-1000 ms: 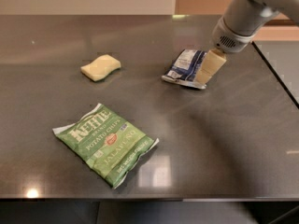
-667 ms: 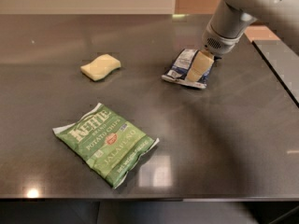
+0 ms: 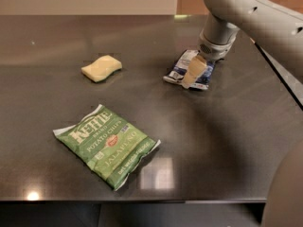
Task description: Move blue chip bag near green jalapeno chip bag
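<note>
"KETTLE POTATO CHIPS JALAPENO" on green jalapeno chip bag (image 3: 108, 145) (white); gripper (image 3: 193, 74) over blue chip bag (image 3: 177, 72).

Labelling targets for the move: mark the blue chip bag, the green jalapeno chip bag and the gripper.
blue chip bag (image 3: 175, 71): camera view, left end.
green jalapeno chip bag (image 3: 106, 144): camera view, printed middle.
gripper (image 3: 194, 73): camera view, tip, over the blue chip bag.

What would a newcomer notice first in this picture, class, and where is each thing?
The bright green chip bag lies flat at the front left of the dark table. At the back right, a grey arm comes in from the top corner, with its gripper right over the small blue chip bag. A pale yellow sponge lies alone at the back left.
</note>
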{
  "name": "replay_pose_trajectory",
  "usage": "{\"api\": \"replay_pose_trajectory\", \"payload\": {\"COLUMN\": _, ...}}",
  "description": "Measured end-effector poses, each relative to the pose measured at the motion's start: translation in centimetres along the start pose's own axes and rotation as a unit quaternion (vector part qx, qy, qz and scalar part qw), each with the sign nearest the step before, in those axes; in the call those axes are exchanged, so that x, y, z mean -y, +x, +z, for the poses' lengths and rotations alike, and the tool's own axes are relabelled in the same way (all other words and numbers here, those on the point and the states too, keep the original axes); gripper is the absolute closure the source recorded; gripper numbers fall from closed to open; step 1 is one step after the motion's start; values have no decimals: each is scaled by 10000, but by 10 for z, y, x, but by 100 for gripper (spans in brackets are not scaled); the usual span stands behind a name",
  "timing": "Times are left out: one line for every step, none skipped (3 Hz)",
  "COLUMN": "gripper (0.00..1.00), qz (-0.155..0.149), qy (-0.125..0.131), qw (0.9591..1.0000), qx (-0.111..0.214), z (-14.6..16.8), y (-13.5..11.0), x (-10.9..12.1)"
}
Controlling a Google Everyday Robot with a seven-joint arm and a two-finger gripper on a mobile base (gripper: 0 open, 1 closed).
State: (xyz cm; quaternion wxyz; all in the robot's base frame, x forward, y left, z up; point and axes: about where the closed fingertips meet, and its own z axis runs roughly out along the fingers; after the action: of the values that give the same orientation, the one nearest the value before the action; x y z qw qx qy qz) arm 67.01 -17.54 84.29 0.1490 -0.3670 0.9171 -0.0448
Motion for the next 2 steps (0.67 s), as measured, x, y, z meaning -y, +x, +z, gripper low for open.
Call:
{"api": "replay_pose_trajectory", "payload": {"gripper": 0, "qz": 268, "qy": -29, "qw": 9995, "qx": -140, "z": 11, "y": 3, "x": 4}}
{"api": "replay_pose_trajectory", "payload": {"gripper": 18, "qz": 458, "qy": -168, "qw": 9986, "qx": -205, "z": 16, "y": 3, "x": 3}}
